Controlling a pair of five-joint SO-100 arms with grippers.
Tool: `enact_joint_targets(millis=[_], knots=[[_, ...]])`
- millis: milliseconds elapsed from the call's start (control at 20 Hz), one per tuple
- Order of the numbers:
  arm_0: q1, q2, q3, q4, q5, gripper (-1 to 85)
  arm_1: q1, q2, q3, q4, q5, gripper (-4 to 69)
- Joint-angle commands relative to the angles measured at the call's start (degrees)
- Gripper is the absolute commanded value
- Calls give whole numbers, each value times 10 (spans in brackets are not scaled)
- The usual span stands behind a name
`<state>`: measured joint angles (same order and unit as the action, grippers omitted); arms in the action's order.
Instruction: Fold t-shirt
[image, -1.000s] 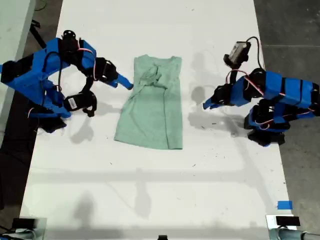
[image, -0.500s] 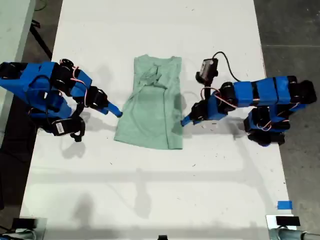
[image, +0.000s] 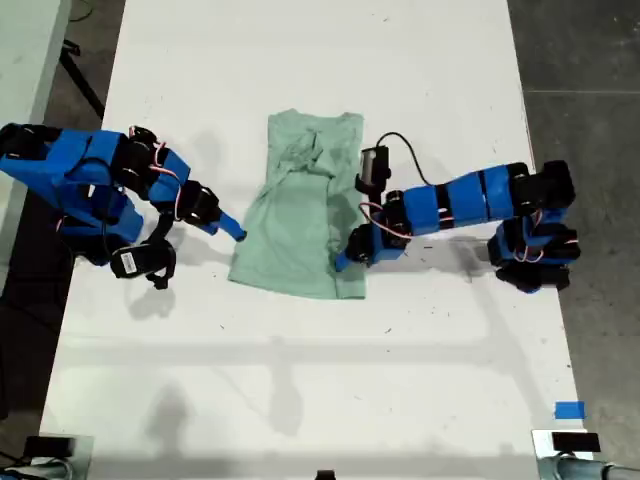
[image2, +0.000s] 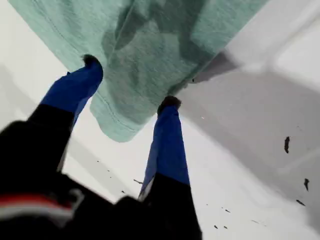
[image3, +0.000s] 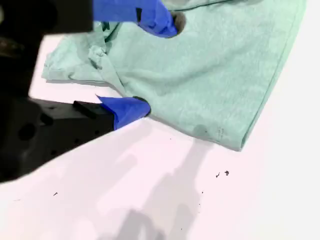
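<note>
shirt (image: 300, 210) lies flat mid-table (image: 300, 60). my first gripper (image2: 131, 82) straddles a hem corner, jaws spread; my second gripper (image3: 157, 65) gapes at the side edge (one jaw over cloth). best catch every layer before closing.

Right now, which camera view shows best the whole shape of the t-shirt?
The exterior view: the t-shirt lies there complete, folded narrow on the white table. Each wrist view shows only one edge or corner of it between open pincer jaws.

Plain mint-green t-shirt (image: 300, 215) — white table (image: 300, 380) — blue arms, one blue tape square (image: 569, 410)
</note>
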<state>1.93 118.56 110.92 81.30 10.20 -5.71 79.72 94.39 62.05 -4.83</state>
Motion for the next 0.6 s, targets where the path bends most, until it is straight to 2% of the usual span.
enact_joint_targets(millis=[0, 50, 150, 200, 550], knots=[[-14, 18, -4, -5, 2, 262, -10, -15, -36, -17, 11, 206], [-18, 18, -4, -5, 5, 262, -11, -27, -36, -28, 11, 186], [-21, 18, -4, -5, 8, 261, -11, -43, -41, -41, 19, -13], [-22, 18, -4, -4, 9, 261, -9, -46, -49, -46, 12, -12], [-23, 18, -4, -6, 9, 258, 25, -120, -244, 42, -26, -12]])
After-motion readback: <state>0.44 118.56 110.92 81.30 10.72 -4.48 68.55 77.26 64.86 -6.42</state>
